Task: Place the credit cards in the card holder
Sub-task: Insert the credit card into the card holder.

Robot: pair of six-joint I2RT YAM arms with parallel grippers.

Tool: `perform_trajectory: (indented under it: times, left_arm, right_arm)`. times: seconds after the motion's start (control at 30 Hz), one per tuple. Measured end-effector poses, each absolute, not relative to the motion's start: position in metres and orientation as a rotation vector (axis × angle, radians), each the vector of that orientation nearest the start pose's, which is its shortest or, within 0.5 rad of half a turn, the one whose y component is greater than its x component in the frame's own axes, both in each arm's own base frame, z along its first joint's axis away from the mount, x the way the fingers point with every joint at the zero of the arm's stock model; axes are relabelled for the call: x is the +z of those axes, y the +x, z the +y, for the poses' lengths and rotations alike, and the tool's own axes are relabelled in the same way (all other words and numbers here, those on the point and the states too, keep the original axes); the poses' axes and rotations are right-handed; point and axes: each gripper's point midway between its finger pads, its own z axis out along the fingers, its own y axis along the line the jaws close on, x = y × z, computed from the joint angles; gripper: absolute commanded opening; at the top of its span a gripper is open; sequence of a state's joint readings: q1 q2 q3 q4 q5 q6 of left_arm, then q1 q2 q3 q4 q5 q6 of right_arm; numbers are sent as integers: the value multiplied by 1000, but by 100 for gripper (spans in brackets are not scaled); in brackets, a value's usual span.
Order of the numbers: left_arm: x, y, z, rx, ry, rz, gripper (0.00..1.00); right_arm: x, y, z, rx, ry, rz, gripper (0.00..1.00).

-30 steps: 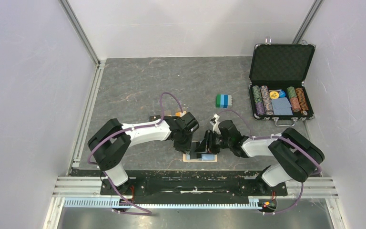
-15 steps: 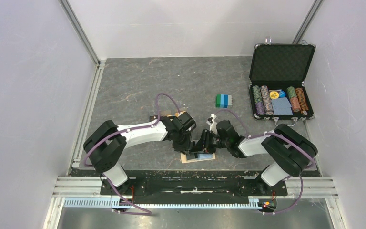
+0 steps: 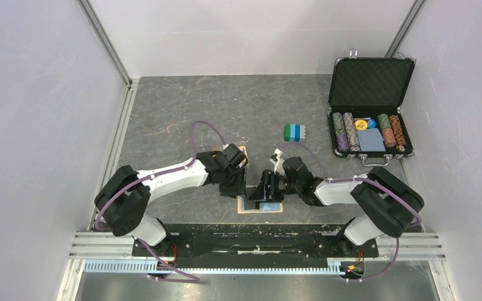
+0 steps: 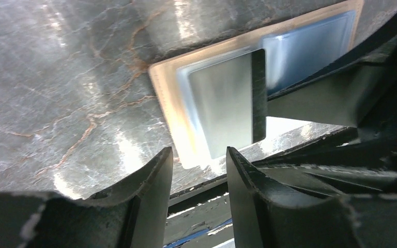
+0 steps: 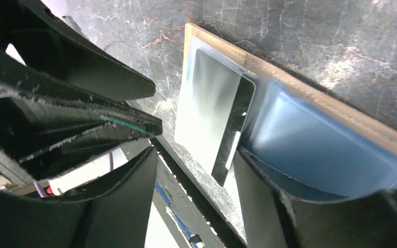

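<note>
The tan card holder point(image 3: 243, 206) lies open near the table's front edge, light-blue lining up. A dark grey credit card point(image 4: 222, 103) lies on its lining, one end at the blue pocket point(image 5: 315, 150); the card also shows in the right wrist view point(image 5: 214, 121). My left gripper point(image 3: 238, 186) is open and empty just left of the holder point(image 4: 165, 98). My right gripper point(image 3: 265, 188) is open, one finger point(image 5: 274, 206) resting on the blue lining. An orange-gold card point(image 3: 242, 148) peeks out behind the left wrist. The other card is hidden.
A green-and-blue block stack point(image 3: 295, 132) stands behind the arms. An open black chip case point(image 3: 369, 110) with poker chips is at the far right. The black front rail point(image 3: 257, 241) runs just below the holder.
The left gripper has moved a little left over the holder, and the left arm's elbow has swung further left. The holder has shifted slightly left.
</note>
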State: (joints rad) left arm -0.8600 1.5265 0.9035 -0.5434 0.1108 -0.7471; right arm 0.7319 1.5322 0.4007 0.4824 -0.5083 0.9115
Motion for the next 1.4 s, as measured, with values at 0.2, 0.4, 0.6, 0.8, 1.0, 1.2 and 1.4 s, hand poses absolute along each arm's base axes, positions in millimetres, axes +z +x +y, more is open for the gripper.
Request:
perform_trajectory:
  times: [0.2, 0.4, 0.6, 0.8, 1.0, 1.2, 1.4]
  left_arm:
    - [41, 175, -248, -582, 89, 2885, 51]
    - [32, 173, -249, -672, 60, 2901, 46]
    - [20, 169, -264, -788, 46, 2923, 39]
    - [19, 169, -264, -806, 33, 2925, 40]
    - [22, 170, -263, -780, 39, 2918, 53]
    - [53, 180, -260, -766, 69, 2823, 57]
    - [111, 220, -250, -943, -36, 2596, 57]
  right_arm:
    - [37, 167, 291, 1241, -167, 2543, 55]
    - [27, 164, 289, 1196, -199, 2587, 35]
    - [22, 162, 299, 1208, -225, 2619, 28]
    - [22, 161, 302, 1239, -208, 2626, 30]
    - [24, 162, 300, 1199, -232, 2624, 45]
    - [42, 175, 299, 1103, -296, 2575, 59]
    - [66, 190, 306, 1090, -325, 2501, 64]
